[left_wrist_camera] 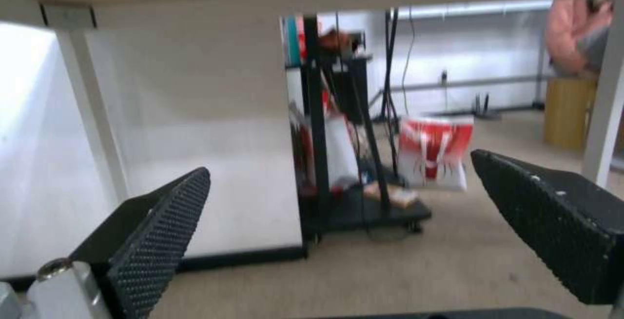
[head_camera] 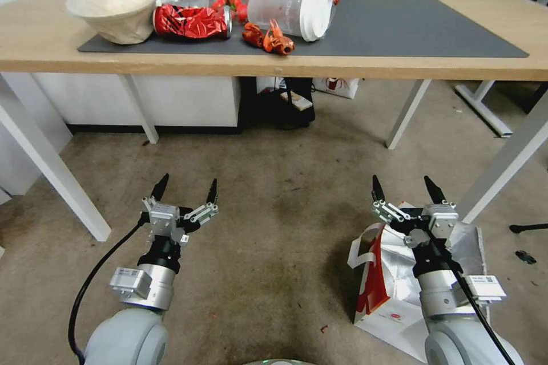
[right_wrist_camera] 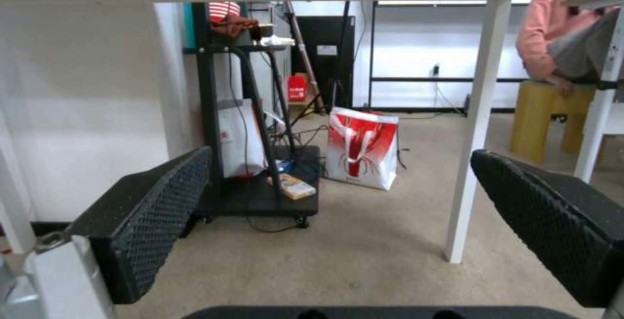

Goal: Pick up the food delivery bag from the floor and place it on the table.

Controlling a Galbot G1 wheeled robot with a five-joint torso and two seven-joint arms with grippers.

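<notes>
Stained carpet floor (head_camera: 274,228), food delivery bag (head_camera: 388,279) beneath spread right gripper (head_camera: 408,189) fingers, left gripper (head_camera: 185,188) fingers spread, well apart

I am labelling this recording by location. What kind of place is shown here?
Probably an office or lab room used for robot tests: a stained carpet floor, a big wooden table with white legs, and a black rack with cables by a white wall. Takeaway litter lies on the table.

On the table (head_camera: 399,65), the dark grey mat (head_camera: 411,25) lies bare to the right of the tipped plastic cup (head_camera: 294,11), while a bowl (head_camera: 114,11), crushed red can (head_camera: 191,21) and red scraps (head_camera: 268,39) crowd its left. Below the table, open floor (head_camera: 268,194) lies between the white legs (head_camera: 406,114).
</notes>
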